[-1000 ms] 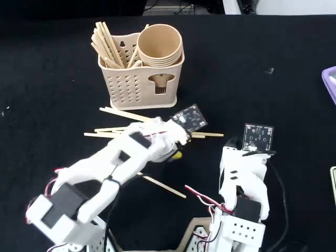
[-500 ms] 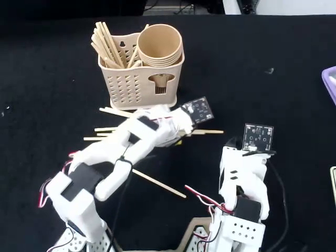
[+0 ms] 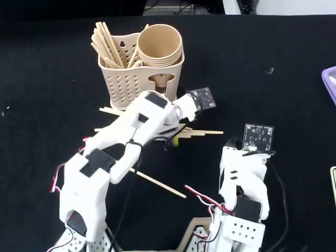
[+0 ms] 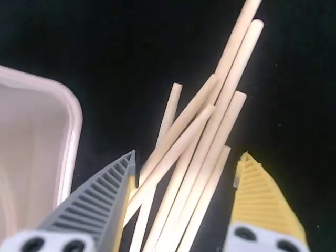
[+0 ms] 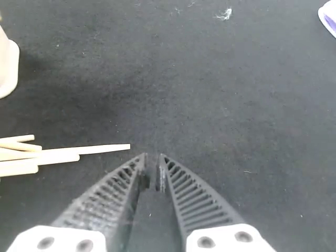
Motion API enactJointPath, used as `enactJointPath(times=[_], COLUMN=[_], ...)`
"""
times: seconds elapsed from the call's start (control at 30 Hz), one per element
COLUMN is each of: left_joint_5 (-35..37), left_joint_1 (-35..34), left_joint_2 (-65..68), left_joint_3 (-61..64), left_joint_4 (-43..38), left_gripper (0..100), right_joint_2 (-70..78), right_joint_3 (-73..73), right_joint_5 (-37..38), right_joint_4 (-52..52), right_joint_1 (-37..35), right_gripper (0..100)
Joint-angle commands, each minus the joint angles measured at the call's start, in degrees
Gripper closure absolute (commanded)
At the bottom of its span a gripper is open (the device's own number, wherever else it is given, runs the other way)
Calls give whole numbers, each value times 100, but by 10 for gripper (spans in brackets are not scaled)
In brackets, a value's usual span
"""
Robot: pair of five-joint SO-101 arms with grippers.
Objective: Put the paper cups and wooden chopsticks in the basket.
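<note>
Left wrist view | pale wooden chopsticks (image 4: pixel 220 105) are seen bundled beside beige perforated plastic basket (image 4: pixel 65 121), long axis between jaws | left gripper (image 4: pixel 188 156) is held wide astride them | right gripper (image 5: pixel 152 157) is closed, empty, farther from basket

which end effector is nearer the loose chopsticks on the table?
Left. The left end effector straddles the loose chopsticks, open; the right end effector sits shut just off their tips.

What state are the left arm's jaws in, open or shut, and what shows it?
Open. In the left wrist view the left gripper has its grey and yellow jaws wide apart, with loose chopsticks lying between them.
</note>
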Motion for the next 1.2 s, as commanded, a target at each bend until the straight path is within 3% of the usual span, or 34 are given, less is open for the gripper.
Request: enactJointPath(times=[0.0, 0.17, 0.37, 0.7, 0.83, 1.03, 1.17], left_joint_5=[-229, -378, -369, -404, -853, -1459, -1547], left_joint_1=[-66, -92, -453, -321, -233, -180, -171], left_joint_2=[273, 290, 343, 466, 774, 862, 862], left_joint_3=[-145, -532, -1147, -945, -980, -1402, -1446], left_joint_4=[79, 712, 932, 985, 1134, 2110, 2268], left_gripper=[707, 708, 705, 703, 720, 798, 832], right_joint_2=[-435, -435, -435, -435, -435, -435, -435], right_joint_3=[-22, -22, -22, -22, -22, -22, -22], right_joint_5=[-44, -44, -44, -44, -44, -44, -44], right_joint_4=[26, 26, 18, 0, 0, 9, 0], right_joint_1=[62, 62, 62, 62, 62, 62, 62], right_gripper=[956, 956, 956, 956, 956, 956, 956])
